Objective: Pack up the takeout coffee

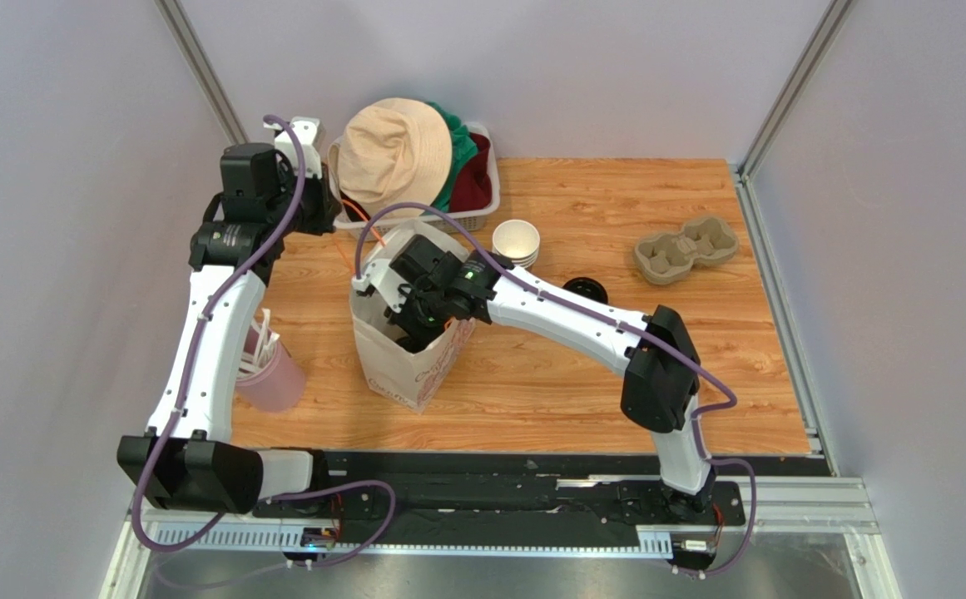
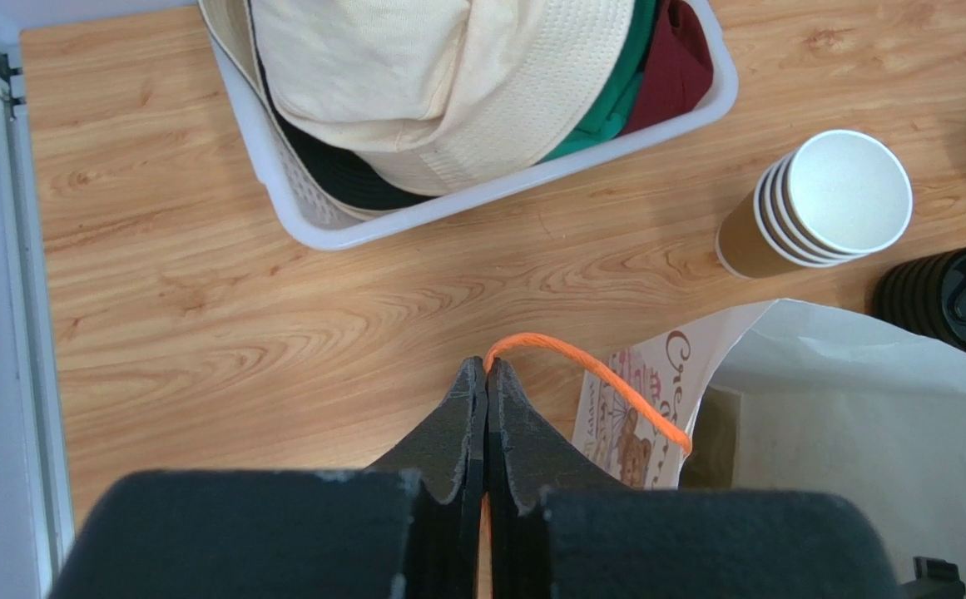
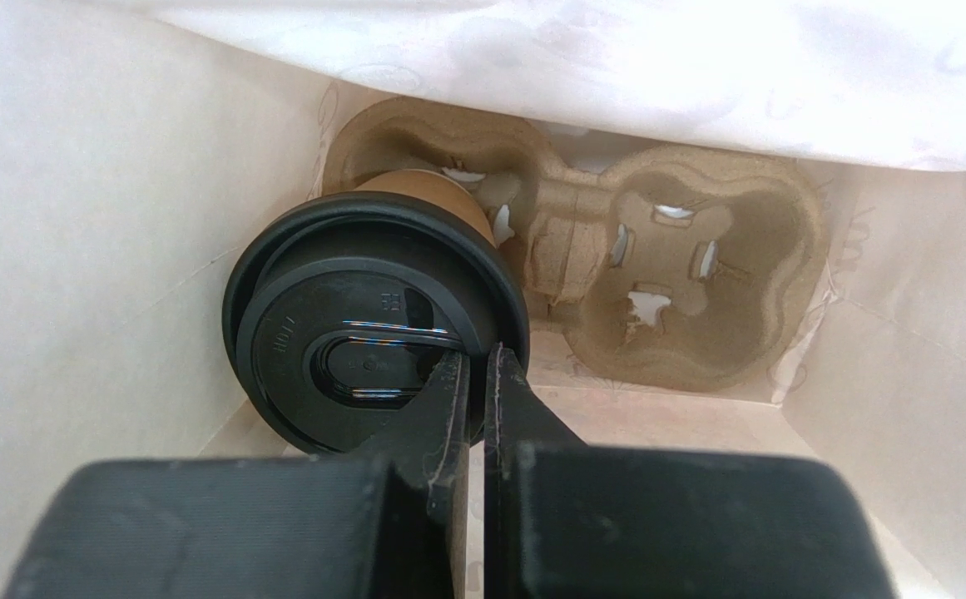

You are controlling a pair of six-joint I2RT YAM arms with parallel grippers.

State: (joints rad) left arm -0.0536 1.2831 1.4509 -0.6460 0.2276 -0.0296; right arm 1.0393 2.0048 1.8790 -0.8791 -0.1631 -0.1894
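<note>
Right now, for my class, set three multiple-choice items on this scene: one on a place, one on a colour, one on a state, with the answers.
1. Where is the coffee? A) in the bag, at the carrier; B) on a shelf; C) on the floor.
2. What colour is the handle in the left gripper? A) blue; B) orange; C) green.
3. How is the right gripper? A) wide open; B) shut on the lid; C) shut on a spoon.
Answers: 1 A, bag walls enclose cup and carrier; 2 B, the gripped loop is orange; 3 B, it pinches the lid's edge.
</note>
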